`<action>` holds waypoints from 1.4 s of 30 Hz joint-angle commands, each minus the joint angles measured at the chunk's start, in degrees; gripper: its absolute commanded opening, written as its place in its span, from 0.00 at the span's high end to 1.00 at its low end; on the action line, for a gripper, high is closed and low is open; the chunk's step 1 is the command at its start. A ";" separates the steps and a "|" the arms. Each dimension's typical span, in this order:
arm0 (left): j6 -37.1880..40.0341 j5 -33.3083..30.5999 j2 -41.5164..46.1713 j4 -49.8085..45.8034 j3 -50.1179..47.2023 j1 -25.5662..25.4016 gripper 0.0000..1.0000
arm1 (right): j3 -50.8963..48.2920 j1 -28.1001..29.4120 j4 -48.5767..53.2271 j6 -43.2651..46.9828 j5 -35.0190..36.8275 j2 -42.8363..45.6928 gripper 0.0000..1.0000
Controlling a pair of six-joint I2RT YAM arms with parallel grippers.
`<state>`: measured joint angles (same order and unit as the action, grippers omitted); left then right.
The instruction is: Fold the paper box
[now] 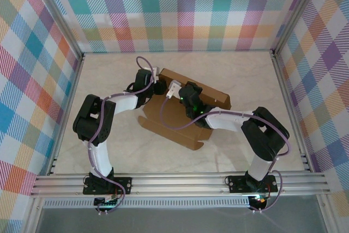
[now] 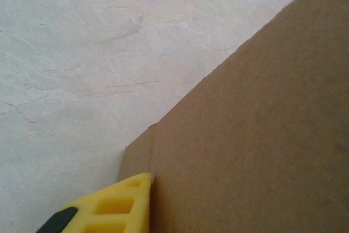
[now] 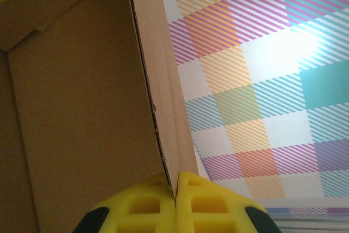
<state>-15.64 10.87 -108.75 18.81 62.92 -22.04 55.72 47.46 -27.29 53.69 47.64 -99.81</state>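
Table (image 1: pixel 109 88): pale marble-look top carrying the box, w/ plaid walls standing round it.
Box (image 1: pixel 166 123): lying mid-table, partly formed. The flat panel w/ tabs is pointing toward the arm bases, one long wall is standing up on the far side, and both arms are reaching over it.
Handling (est.): prob. light. Stiff across panels and giving only at the scored creases. Thin edges risk crushing under a hard pinch. Matte, so not slipping in a grip, but likely skating on the table when pushed, so one arm should be pinning it.
Where to hold (est.): wall or flap edges close to a crease, not mid-panel. Flat faces are better pushed w/ a finger's side.
R jaws: clamping narrow on the top edge of a standing wall (image 3: pixel 161 69), which is running between the two yellow fingers (image 3: pixel 144 205).
L jaws: slightly open. One yellow finger (image 2: pixel 117 205) is resting against a panel's outer face near its corner.
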 commanded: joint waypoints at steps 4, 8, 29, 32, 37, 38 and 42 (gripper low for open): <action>-1.39 3.28 0.58 3.82 4.30 -1.78 0.82 | -3.10 1.76 3.65 2.79 -2.92 -6.36 1.00; -1.14 3.45 0.21 3.31 4.59 -1.78 0.83 | -2.73 1.76 2.93 3.18 -2.49 -7.20 1.00; 10.92 4.09 -0.06 -6.62 7.80 -1.78 1.00 | 1.02 1.32 15.34 -13.61 -11.24 4.12 0.48; 12.04 3.55 0.16 -7.17 7.84 -1.77 1.00 | 1.58 1.26 18.87 -17.82 -15.06 7.29 0.38; 12.64 3.78 -0.08 -7.51 8.20 -1.78 1.00 | 1.83 0.94 21.68 -23.17 -21.49 12.08 0.24; 12.57 3.80 -0.29 -7.87 8.64 -1.76 1.00 | 2.18 0.67 22.21 -24.63 -22.34 12.92 0.22; 12.72 3.51 -1.19 -9.18 9.81 -1.78 1.00 | 2.81 -0.92 23.82 -30.87 -25.93 16.02 0.17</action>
<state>-3.16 12.99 -109.54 9.28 70.22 -23.27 56.77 47.35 -6.02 30.35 27.07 -86.52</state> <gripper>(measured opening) 0.065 0.824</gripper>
